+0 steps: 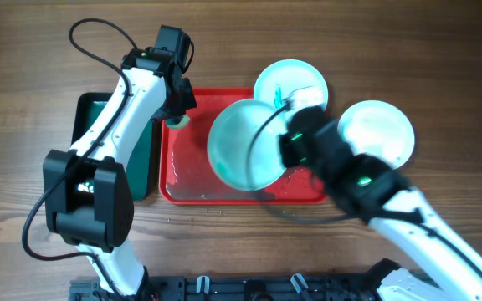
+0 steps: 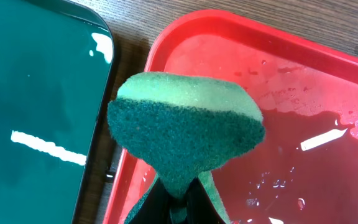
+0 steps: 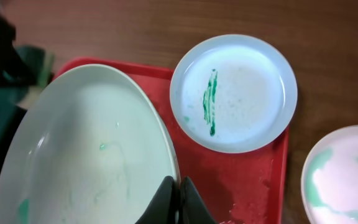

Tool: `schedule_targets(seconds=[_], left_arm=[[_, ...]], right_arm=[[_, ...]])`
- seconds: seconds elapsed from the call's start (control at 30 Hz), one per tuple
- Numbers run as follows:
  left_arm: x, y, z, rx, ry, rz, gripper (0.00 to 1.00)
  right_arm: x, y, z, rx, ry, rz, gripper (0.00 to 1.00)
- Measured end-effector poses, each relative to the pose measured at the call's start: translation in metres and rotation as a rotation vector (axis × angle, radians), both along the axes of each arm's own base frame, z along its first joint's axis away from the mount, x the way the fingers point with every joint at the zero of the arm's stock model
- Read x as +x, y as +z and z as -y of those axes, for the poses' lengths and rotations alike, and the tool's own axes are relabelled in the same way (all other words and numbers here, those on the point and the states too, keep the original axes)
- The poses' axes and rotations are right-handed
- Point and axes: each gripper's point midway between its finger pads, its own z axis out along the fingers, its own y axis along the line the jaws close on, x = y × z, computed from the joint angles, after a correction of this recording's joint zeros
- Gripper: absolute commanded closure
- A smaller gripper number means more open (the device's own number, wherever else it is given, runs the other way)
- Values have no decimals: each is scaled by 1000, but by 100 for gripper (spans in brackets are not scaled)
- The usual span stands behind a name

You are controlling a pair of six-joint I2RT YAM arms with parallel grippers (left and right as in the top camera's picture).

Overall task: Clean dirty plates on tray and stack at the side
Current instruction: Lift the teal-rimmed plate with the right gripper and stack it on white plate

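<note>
Beside the left edge of the tray (image 1: 182, 180) a smaller tray (image 1: 146, 159) is set. A first plate (image 1: 241, 142) is held over the tray's middle, a second plate (image 1: 295, 79) is laid across its far right corner, and a third plate (image 1: 383, 130) is set on the tabletop (image 1: 442, 50) to its right.

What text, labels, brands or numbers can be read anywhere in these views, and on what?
No readable text in any view.
Red tray: no label or brand.
Dark green tray: blank, only glare.
Sponge: no print.
Plate on the tray's corner: a teal scribble, a smear, not writing.
Tilted plate and plate on the table: faint teal smears only.
</note>
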Motion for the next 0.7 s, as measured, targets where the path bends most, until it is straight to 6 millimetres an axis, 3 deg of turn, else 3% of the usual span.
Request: schedule_targets(seconds=[0.03, 0.2, 0.27, 0.4, 0.47, 0.53, 0.7], left_arm=[[0, 0, 0, 0, 0, 0, 96], [0, 0, 0, 0, 0, 0, 96], [0, 0, 0, 0, 0, 0, 96], [0, 0, 0, 0, 0, 0, 96], [0, 0, 0, 0, 0, 0, 96], [0, 0, 0, 0, 0, 0, 96], [0, 0, 0, 0, 0, 0, 96]], right_arm=[[3, 1, 10, 34, -19, -17, 96], [22, -9, 117, 184, -318, -135, 96], [25, -14, 150, 211, -421, -156, 96], [26, -43, 216, 225, -632, -234, 96], [25, -58, 234, 212, -690, -275, 96], [23, -89, 256, 188, -765, -363, 96], [19, -136, 273, 169, -826, -494, 96]])
